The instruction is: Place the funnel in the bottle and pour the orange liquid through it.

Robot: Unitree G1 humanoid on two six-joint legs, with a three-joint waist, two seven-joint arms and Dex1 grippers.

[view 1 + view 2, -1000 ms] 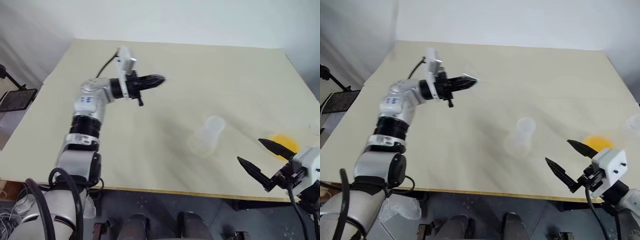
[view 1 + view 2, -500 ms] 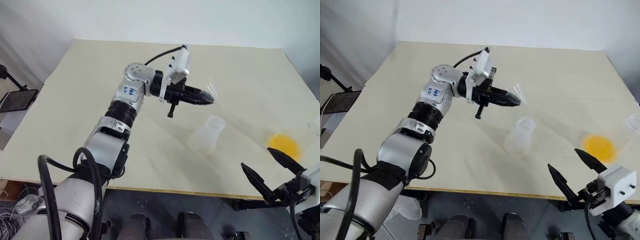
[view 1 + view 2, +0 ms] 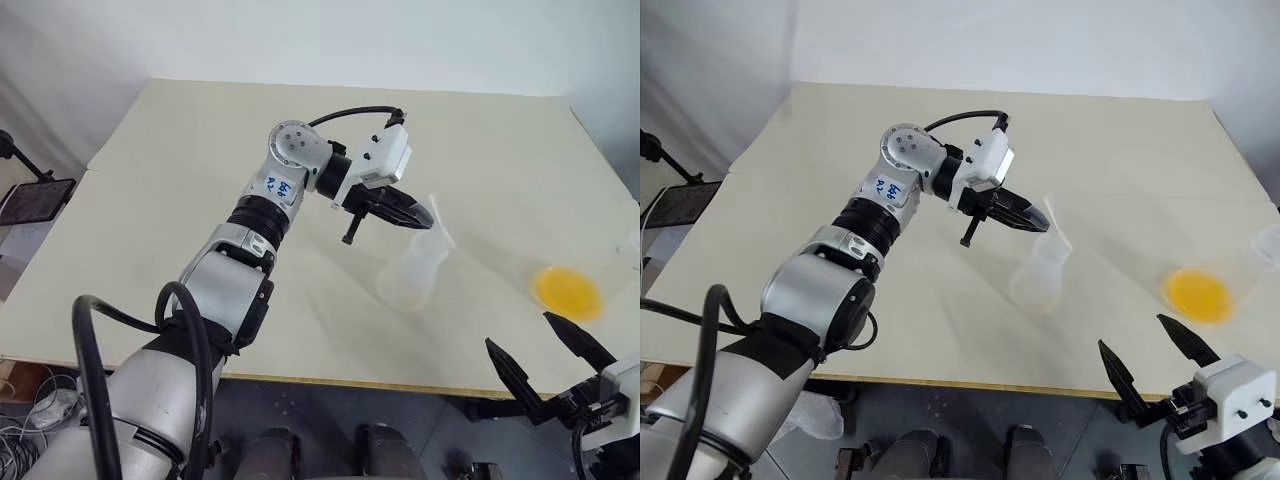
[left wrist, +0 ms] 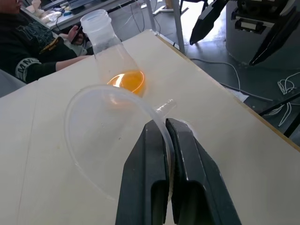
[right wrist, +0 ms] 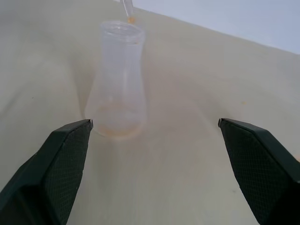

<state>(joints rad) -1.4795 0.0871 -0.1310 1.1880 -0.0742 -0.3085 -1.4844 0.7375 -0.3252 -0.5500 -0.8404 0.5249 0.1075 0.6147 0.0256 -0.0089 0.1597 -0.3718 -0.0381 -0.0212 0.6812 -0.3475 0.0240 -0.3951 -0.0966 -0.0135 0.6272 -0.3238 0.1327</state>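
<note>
Pinched shut on the rim of the clear funnel (image 4: 112, 136), the left gripper (image 3: 412, 213) holds it in the air right by the mouth of the bottle (image 3: 413, 270), which stands upright near the middle of the table (image 3: 200, 200). In the left wrist view the two black fingers (image 4: 145, 173) clamp the thin wall of the funnel's cone between them, and its short spout points away from them. From the head views the funnel looks tilted, its wide cone leaning over the bottle's mouth, though the clear plastic against the pale table makes it hard to say whether the spout has already entered the neck. The right gripper (image 3: 548, 360) hangs beyond the near table edge with its fingers spread wide and nothing between them. The orange liquid (image 3: 568, 290) sits as a round pool in a clear vessel toward the right side of the table, well apart from the bottle; the left wrist view shows this to be a flask-shaped container (image 4: 115, 56).

The step in hand appears to be seating the funnel. The next move likely calls for bringing the spout upright and directly over the bottle's mouth, then lowering it until the cone rests on the rim before the grip is let go. Only then would the right gripper need to reach for the liquid's container.
</note>
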